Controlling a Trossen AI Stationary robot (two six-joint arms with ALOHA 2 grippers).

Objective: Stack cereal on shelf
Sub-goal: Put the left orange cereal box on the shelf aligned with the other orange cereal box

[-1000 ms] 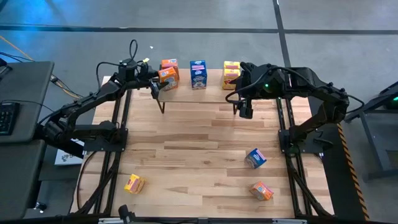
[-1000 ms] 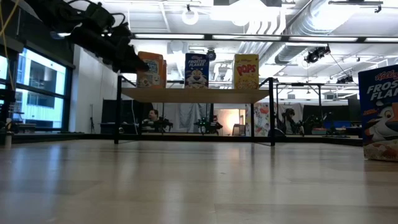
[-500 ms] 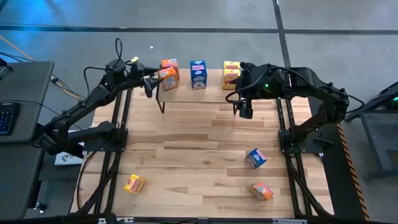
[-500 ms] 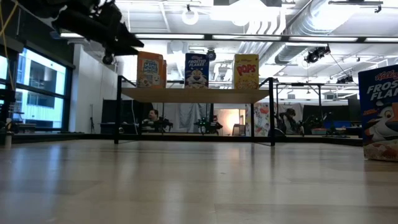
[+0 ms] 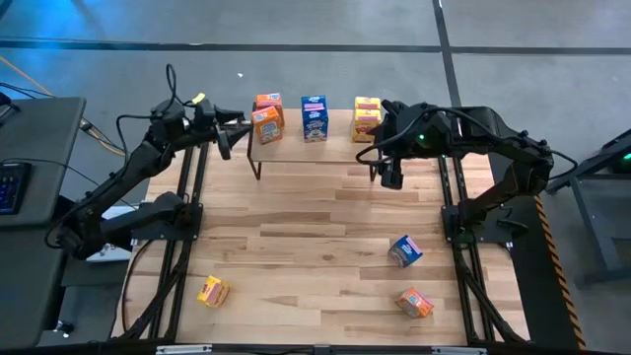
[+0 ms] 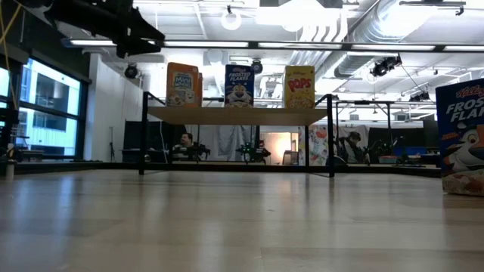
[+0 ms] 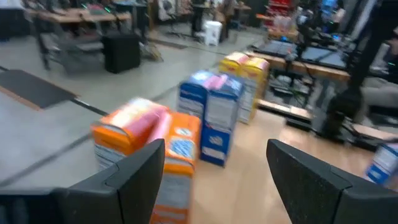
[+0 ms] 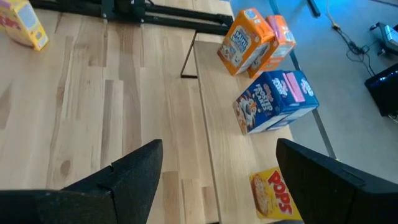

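The shelf (image 5: 315, 153) stands at the table's far edge. Orange (image 5: 266, 120), blue (image 5: 315, 116) and yellow (image 5: 367, 116) cereal boxes stand upright on its board (image 6: 238, 115). My left gripper (image 5: 235, 133) hangs open off the shelf's left end, level with the boxes and clear of the orange one (image 7: 149, 146), with nothing between its fingers (image 7: 214, 180). My right gripper (image 5: 391, 176) hovers open above the shelf's right end, slanting down at the boxes (image 8: 273, 99). It holds nothing (image 8: 217, 180).
Three more boxes lie on the tabletop: a blue one (image 5: 405, 250) and an orange one (image 5: 415, 302) near the right front, and a yellow one (image 5: 212, 291) near the left front. The blue one fills the low view's right edge (image 6: 460, 136). Bare wood lies between shelf and front boxes.
My left gripper has drawn back from the orange box on the shelf, toward the table's left edge and upward. The orange box stays upright on the shelf, now in full view. My right arm has kept still.
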